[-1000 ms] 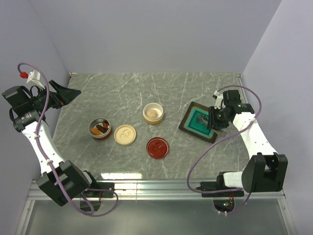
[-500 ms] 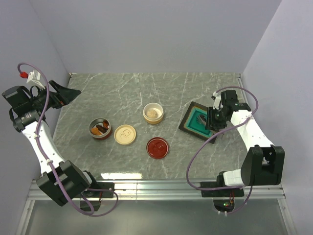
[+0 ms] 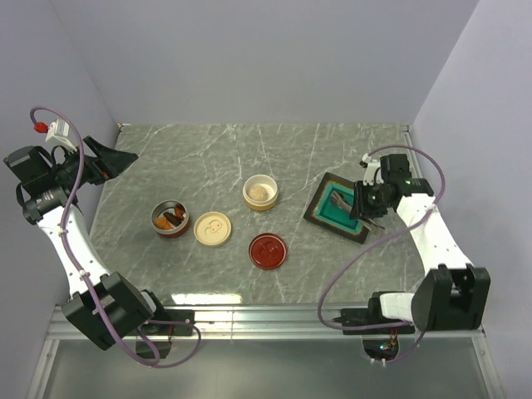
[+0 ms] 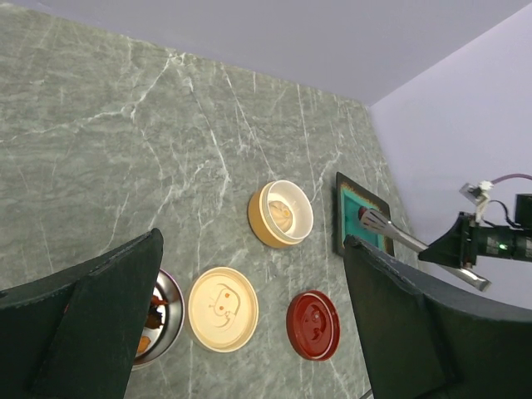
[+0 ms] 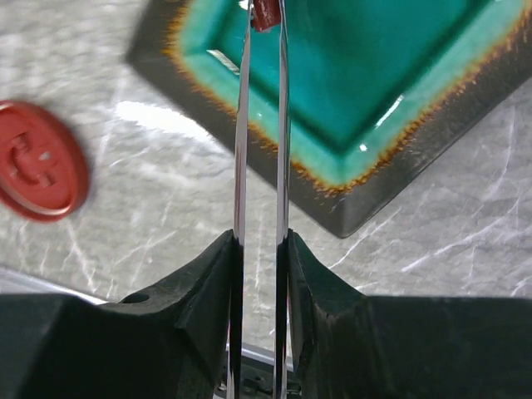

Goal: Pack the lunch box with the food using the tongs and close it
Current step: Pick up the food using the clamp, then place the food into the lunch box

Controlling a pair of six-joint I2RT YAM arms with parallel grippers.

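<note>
Right wrist view: my right hand (image 5: 259,246) pinches the tongs (image 5: 283,125), squeezed tighter than a second ago. Their tips grip a reddish piece of food (image 5: 264,15) at the teal tray (image 5: 391,179). From the top, that arm's shoulder block has swung back toward 5 o'clock since half a second ago. My left hand (image 4: 252,241) hangs spread wide at 9 o'clock, unmoved. More food sits in the steel-lined bowl (image 3: 169,219), toward 8 o'clock. The bench (image 3: 208,158) is grey-green marble, and pale lilac walls (image 3: 249,58) close it in on three sides.
</note>
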